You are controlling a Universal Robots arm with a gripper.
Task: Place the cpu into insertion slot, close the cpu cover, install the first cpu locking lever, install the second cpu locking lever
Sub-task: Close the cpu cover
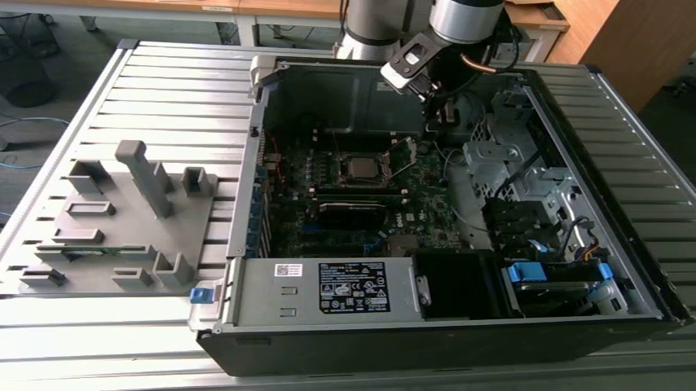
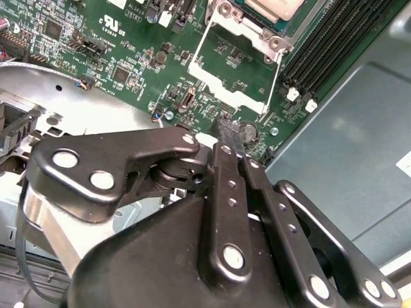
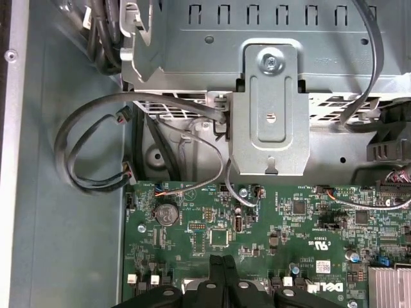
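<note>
Inside the open computer case [image 1: 261,98], the cpu [image 1: 359,169] lies flat in the insertion slot [image 1: 359,182] on the dark board. In the second wrist view its dull metal top [image 2: 273,5] shows at the frame's edge, with the silvery cpu cover [image 2: 277,42] standing open beside it. I cannot tell how the locking levers stand. My gripper [image 1: 441,122] hangs over the board's back part, toward the exterior view's right of the socket and apart from it. Its black fingers [image 2: 225,192] meet at the tips [image 3: 225,263], shut with nothing between them.
A grey box with a white label [image 1: 326,285] fills the case's front. A metal drive cage [image 1: 511,163] and its bracket [image 3: 270,115] stand close to the gripper, with looping cables [image 3: 90,154]. Memory slots [image 2: 327,45] run beside the socket. A grey fixture plate [image 1: 120,220] lies outside the case.
</note>
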